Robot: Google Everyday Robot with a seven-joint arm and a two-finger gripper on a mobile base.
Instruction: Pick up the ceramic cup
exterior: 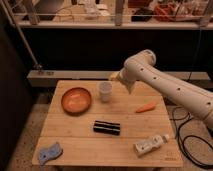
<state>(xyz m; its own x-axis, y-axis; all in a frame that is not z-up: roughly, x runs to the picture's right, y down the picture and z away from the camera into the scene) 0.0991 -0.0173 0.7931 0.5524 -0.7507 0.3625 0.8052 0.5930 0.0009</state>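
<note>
1. Blue rag-like object [49,152]: front corner of the wooden table [70,136], far toward the camera from the gripper [115,76] and well to picture-left of it.
2. White bottle-shaped object [150,145]: lying on its side at the front edge, well nearer the camera than the gripper and to picture-right of it.
3. Black oblong object [106,127]: flat at mid-table, on the camera side of the gripper, a shade to picture-left, apart from everything else.
4. Small orange carrot-like piece [146,107]: on the table to picture-right of the gripper and nearer the camera; it lies under the line of the white arm [170,89].
5. Orange-brown bowl [76,100]: wide and shallow, to picture-left of the gripper, near the cup but not touching it.
6. Ceramic cup [105,91]: pale, upright on the table's far half, between bowl and gripper. It stands just beside the gripper, on its picture-left and camera side. They are not in contact.
7. Gripper: at the arm's tip over the table's far edge, above table level, pointing toward the cup. Whether it is apart or together: apart.
8. Pale ledge [65,77]: runs behind the table, beyond the gripper.
9. Cluttered shelf [100,22]: farthest, high behind the gripper.
</note>
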